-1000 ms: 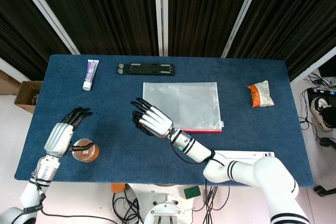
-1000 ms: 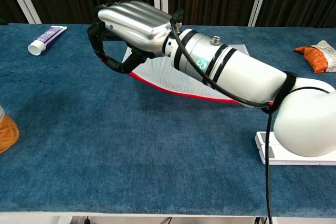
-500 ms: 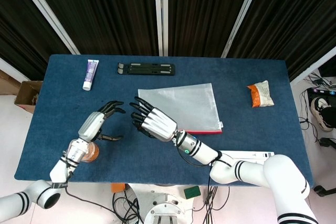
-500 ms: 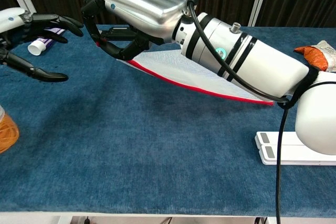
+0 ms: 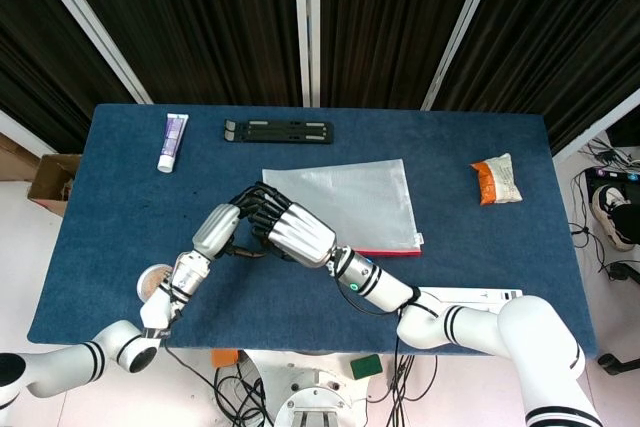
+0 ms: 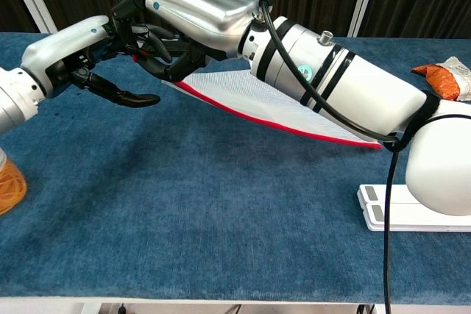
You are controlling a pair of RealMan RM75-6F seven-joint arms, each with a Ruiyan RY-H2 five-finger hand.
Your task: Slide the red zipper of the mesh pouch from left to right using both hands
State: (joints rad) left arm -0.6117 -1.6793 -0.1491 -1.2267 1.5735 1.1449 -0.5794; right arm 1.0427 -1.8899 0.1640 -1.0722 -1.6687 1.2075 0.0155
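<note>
The clear mesh pouch [image 5: 345, 197] lies mid-table with its red zipper [image 5: 395, 249] along the near edge. My right hand [image 5: 297, 231] grips the pouch's left near corner and holds it raised, so the pouch [image 6: 254, 97] slopes down to the right along the red zipper [image 6: 287, 123]. My left hand [image 5: 222, 228] has come in from the left. Its fingers reach among the right hand's fingers at that corner, and in the chest view the left hand [image 6: 77, 49] keeps its thumb well apart below them. The zipper pull is hidden behind the fingers.
A toothpaste tube [image 5: 172, 141] and a black folded stand [image 5: 279, 131] lie at the back. An orange snack packet [image 5: 497, 179] sits at the right. A cup of orange contents [image 6: 9, 182] stands near the front left, and a white block [image 6: 390, 211] at the front right.
My left arm swung right from beside the cup until its fingers reached the right hand. The right hand raised the pouch's left corner off the table and still holds it up.
</note>
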